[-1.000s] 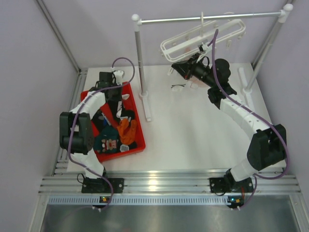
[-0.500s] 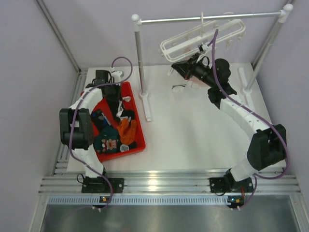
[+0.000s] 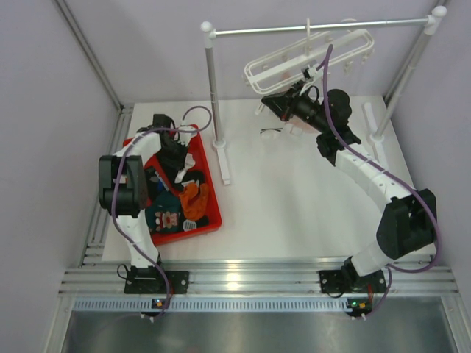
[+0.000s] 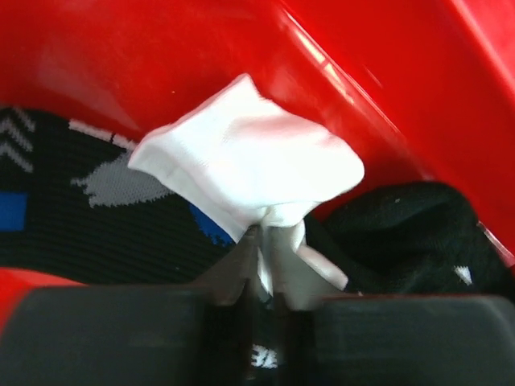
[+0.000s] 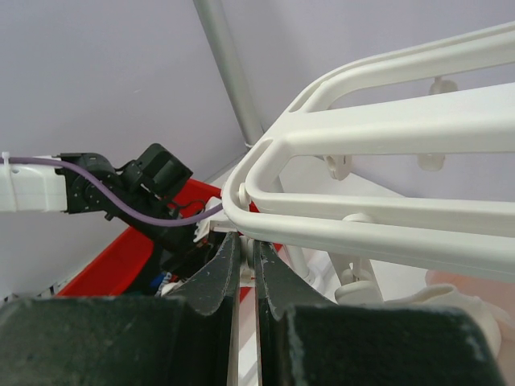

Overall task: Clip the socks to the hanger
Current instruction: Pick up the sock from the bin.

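The left gripper (image 4: 261, 265) is lowered into the red tray (image 3: 215, 206). A white sock (image 4: 249, 161) is pinched in its jaws and held over a black patterned sock (image 4: 72, 225). The hanger (image 5: 386, 129) is hung from the metal rail (image 3: 390, 20) above the tabletop (image 3: 294, 191). The right gripper (image 5: 245, 257) is set just under the hanger's rounded corner, jaws drawn nearly together. A white post (image 3: 213, 95) stands between tray and hanger.

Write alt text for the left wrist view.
The left gripper is shut on a bunched white sock inside a red tray. A black sock with white and blue patches lies at picture left, another black sock at picture right.
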`<state>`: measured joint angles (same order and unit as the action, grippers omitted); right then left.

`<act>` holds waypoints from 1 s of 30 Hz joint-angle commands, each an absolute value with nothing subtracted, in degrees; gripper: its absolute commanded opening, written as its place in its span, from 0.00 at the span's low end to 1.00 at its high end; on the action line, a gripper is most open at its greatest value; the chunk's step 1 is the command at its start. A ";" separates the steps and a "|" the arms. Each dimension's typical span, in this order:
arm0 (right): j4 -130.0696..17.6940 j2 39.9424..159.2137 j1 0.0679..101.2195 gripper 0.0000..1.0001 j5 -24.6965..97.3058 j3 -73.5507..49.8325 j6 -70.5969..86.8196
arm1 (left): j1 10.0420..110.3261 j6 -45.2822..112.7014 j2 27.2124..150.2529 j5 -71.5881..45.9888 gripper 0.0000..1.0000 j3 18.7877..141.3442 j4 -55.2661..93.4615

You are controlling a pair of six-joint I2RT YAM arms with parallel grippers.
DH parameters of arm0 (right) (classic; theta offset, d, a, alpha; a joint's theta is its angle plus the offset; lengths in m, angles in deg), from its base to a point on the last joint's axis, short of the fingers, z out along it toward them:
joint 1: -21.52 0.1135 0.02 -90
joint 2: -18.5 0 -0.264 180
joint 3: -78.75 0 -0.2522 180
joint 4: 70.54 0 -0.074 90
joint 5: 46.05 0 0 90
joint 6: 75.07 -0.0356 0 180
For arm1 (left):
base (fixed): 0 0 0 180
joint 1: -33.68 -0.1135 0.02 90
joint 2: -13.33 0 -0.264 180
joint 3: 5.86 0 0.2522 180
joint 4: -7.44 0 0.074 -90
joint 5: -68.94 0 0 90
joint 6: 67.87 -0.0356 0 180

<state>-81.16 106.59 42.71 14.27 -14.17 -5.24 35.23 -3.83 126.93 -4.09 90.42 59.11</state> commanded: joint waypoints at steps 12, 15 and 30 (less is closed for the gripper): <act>-81.66 104.81 41.91 0.00 13.71 -11.29 -5.03 | 34.12 1.65 115.54 6.18 0.42 88.66 51.53; -81.83 104.89 41.91 0.00 13.71 -11.29 -5.29 | 34.12 1.57 116.94 5.22 0.48 90.07 51.52; -81.66 105.25 41.91 0.00 13.71 -11.47 -5.29 | 36.23 -3.88 128.28 -1.55 0.52 92.80 47.39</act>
